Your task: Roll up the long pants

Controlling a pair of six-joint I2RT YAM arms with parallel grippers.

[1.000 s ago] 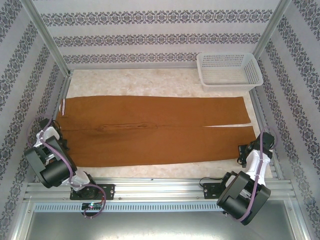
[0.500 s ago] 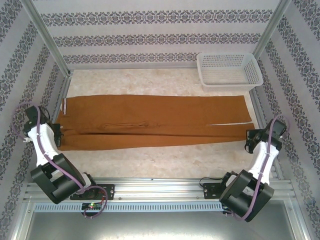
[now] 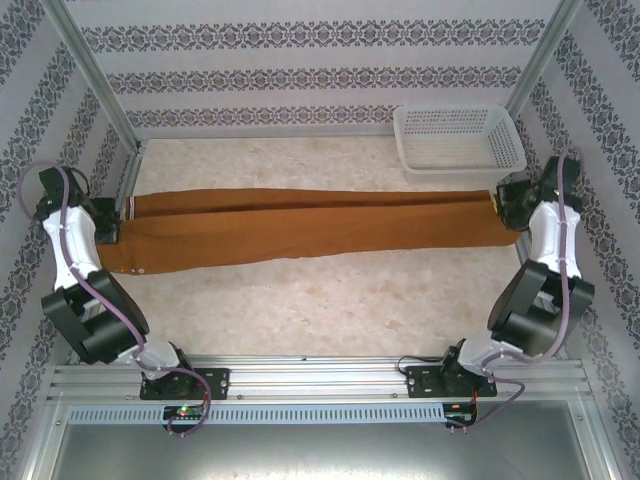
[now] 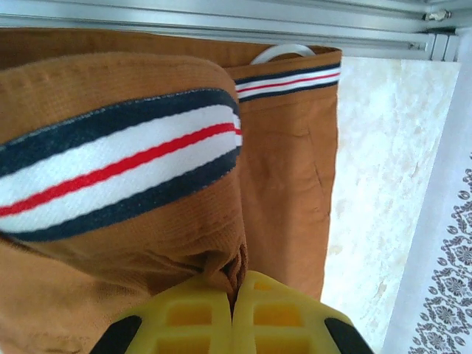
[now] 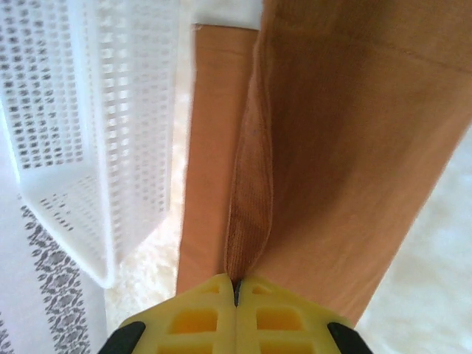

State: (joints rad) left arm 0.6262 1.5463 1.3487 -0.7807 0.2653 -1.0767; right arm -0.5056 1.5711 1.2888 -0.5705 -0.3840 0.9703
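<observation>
1. The long pants (image 3: 320, 225), plain rust-brown cloth, lie across the table (image 3: 330, 300) as one long narrow band doubled lengthwise, waist at my left and hems at my right.
2. My left gripper (image 4: 234, 295) has its yellow jaws pressed together on a bunched fold of the waist; seen from above, it sits at the band's left end (image 3: 108, 230).
3. The waist is turned over above that grip, showing a lining band (image 4: 110, 173) striped navy, white and red, with a pale loop (image 4: 284, 51) at the top edge.
4. My right gripper (image 5: 236, 291) pinches a ribbed cloth edge at the hem end, jaws closed on it, just beside the white basket (image 5: 96, 133) in the far right corner.
</observation>
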